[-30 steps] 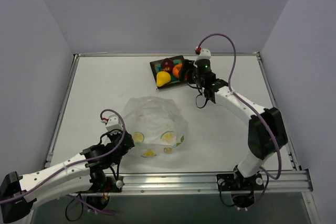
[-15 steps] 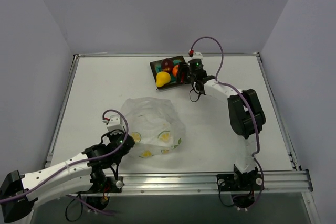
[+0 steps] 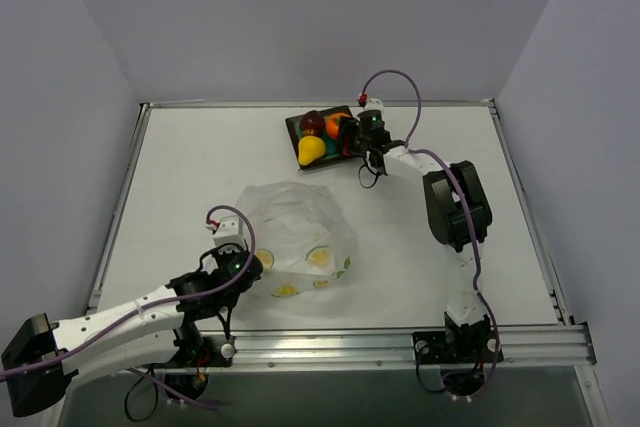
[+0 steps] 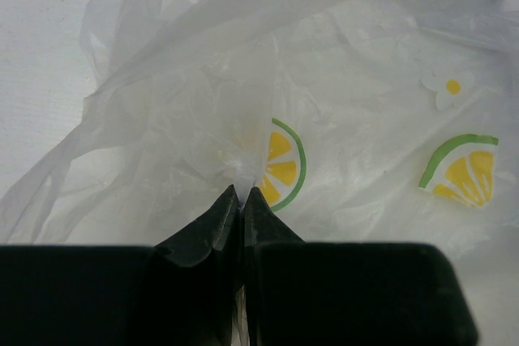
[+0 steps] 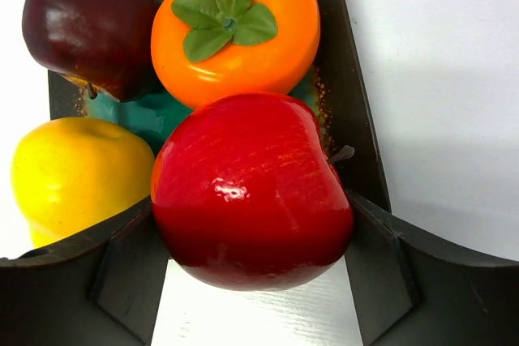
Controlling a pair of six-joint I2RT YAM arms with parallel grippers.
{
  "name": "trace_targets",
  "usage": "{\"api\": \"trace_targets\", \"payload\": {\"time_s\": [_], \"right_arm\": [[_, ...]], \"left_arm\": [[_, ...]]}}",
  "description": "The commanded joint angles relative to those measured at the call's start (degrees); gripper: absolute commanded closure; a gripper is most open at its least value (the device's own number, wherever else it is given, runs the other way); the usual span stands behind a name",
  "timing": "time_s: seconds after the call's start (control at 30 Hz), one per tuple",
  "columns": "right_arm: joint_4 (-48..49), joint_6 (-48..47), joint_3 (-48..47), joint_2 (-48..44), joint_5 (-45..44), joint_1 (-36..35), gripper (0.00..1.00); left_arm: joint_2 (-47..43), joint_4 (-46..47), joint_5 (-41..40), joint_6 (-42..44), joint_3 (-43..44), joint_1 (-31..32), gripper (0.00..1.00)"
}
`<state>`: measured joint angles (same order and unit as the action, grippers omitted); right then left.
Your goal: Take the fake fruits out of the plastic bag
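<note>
The thin, limp bag (image 4: 349,79) is pinched at a fold by the closed left hand (image 4: 241,192). The red fruit (image 5: 251,184), light, hard and glossy, is clasped across its widest part by the right hand (image 5: 250,208) at the plate (image 5: 350,103) edge.

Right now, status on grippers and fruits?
Left gripper shut on bag. Right gripper grips red fruit at plate. Other three fruits on plate. Nothing blocking.
</note>
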<state>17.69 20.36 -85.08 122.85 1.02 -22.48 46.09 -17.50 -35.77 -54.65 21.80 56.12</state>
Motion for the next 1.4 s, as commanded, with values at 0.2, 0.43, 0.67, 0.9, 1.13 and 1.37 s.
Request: {"api": "trace_targets", "payload": {"time_s": [0.2,0.43,0.67,0.9,1.13,1.37], "right_arm": [[2.17,-0.41,-0.01,-0.15,1.79,-0.64,0.08],[3.84,0.20,6.14,-9.18,3.02,-0.99,0.00],[4.37,1.79,15.18,-20.79,1.98,-0.90,0.00],[2.08,5.21,28.54,-38.62,-8.91,-0.55,0.03],[-3.26,10.93,44.37,-65.16,-18.15,-0.46,0.13],[-10.57,14.44,52.47,-82.23,-19.03,-0.72,0.08]], "left_arm": [[2.69,4.22,1.23,1.65,2.89,-0.40,0.96],[3.66,6.51,1.93,2.71,3.34,-0.40,0.96],[8.92,12.99,4.83,6.48,5.35,-0.31,0.96],[20.61,23.73,9.75,10.62,10.01,0.48,0.95],[24.14,25.50,10.63,11.59,13.35,2.24,0.83],[19.40,19.10,8.61,12.38,16.25,4.26,0.43]]}}
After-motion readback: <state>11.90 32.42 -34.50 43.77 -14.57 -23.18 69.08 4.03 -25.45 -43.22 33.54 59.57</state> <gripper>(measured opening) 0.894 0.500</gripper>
